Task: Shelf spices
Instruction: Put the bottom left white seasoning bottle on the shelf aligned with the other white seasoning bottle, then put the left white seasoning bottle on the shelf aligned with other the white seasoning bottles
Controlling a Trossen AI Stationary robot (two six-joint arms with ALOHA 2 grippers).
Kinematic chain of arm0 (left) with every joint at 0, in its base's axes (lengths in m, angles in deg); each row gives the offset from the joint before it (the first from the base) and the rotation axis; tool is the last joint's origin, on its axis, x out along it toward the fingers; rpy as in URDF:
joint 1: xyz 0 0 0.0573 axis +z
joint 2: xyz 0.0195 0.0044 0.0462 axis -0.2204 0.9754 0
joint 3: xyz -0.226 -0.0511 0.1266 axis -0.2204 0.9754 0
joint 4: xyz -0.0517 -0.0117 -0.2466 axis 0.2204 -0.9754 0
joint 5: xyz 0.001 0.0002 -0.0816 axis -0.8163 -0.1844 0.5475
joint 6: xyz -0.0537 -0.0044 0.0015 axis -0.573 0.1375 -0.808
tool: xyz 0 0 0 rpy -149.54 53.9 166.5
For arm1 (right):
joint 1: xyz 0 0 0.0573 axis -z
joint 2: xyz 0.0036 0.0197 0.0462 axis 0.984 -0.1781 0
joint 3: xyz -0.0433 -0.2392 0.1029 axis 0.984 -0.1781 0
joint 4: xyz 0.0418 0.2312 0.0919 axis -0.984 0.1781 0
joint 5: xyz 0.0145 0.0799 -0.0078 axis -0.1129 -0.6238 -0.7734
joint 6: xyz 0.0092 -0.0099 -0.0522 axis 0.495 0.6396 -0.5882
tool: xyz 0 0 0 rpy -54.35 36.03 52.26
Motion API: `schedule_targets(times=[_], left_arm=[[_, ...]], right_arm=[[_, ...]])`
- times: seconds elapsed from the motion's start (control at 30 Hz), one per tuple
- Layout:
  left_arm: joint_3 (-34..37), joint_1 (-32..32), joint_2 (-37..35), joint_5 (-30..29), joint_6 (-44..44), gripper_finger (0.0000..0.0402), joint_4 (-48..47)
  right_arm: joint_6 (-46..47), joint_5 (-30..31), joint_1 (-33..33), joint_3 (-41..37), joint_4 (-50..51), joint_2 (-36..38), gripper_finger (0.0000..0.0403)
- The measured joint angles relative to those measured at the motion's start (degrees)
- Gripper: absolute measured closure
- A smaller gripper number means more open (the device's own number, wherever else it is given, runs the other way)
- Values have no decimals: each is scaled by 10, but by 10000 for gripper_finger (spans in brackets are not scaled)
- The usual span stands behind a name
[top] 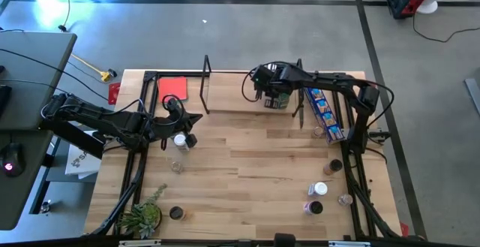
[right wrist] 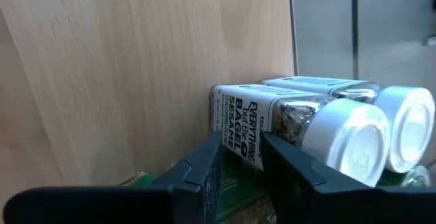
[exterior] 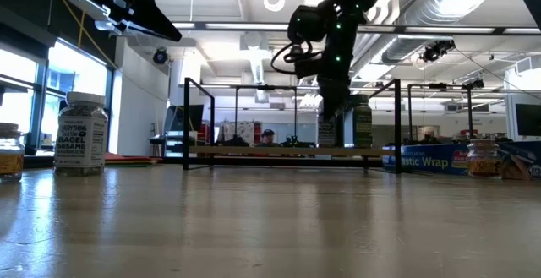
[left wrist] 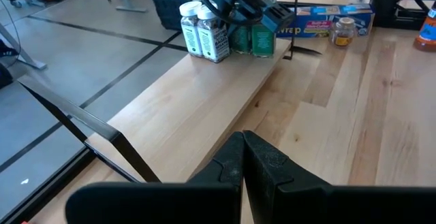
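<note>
The shelf [top: 232, 100] is a light-wood board between black wire uprights at the table's far side. At its right end stand two white-capped spice jars [left wrist: 201, 30] and green-labelled jars [left wrist: 253, 40]. My right gripper [right wrist: 242, 176] slants down over this group, shut on a green-labelled jar [exterior: 328, 133]. The two white-capped jars [right wrist: 320, 125] stand just beyond it. My left gripper [left wrist: 242, 163] is shut on nothing, above the table near the shelf's left end. A white-capped jar [top: 180, 139] stands on the table by it. My right gripper has a green-labelled jar [right wrist: 235, 195] between its two fingers, which come from above, slanting down. The fingers hide most of the jar, so which part they are on cannot be told. In the low view the jar stands upright, its base at the shelf board [exterior: 287, 150].
A long blue box [top: 324, 112] lies to the right of the shelf. Several loose jars [top: 321, 191] stand at the table's near right, two more [top: 176, 166] at the near left. A small plant [top: 142, 217] sits at the near left corner, a red sheet [top: 172, 88] at the far left.
</note>
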Motion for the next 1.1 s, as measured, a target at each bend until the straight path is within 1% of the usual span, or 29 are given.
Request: schedule_targets(times=[0.4, 0.53, 0.67, 0.73, 0.77, 0.83, 0.9, 0.93, 1.0, 1.07, 1.1], left_arm=[[0, 0, 0, 3, -3, 401, 0], [0, 0, 0, 4, -4, 401, 0], [0, 0, 0, 4, -5, 401, 2], [0, 0, 0, 18, -5, 401, 8], [0, 0, 0, 29, -4, 401, 13], [-1, 0, 0, 43, -5, 401, 23], [-1, -1, 0, 44, -10, 401, 32], [-5, 0, -1, 50, -17, 401, 30], [-17, 0, -3, 78, -26, 401, 17], [-36, 0, -4, 133, -1, 401, -6], [-46, -2, -4, 160, 17, 401, -26]], right_arm=[[-35, 85, -31, 0, 0, 0, 305], [-37, 83, -42, 0, -7, 15, 305], [-34, 79, -55, 0, -21, 48, 305], [-19, 47, -59, 0, -30, 69, 305], [0, 11, -60, 0, -36, 79, 305], [30, -102, -60, -11, -64, 99, 305], [31, -199, -67, -59, -126, 122, 305], [32, -233, -75, -90, -166, 132, 305], [48, -280, -94, -156, -259, 150, 305], [78, -305, -115, -215, -343, 163, 305], [96, -306, -126, -241, -387, 165, 305]])
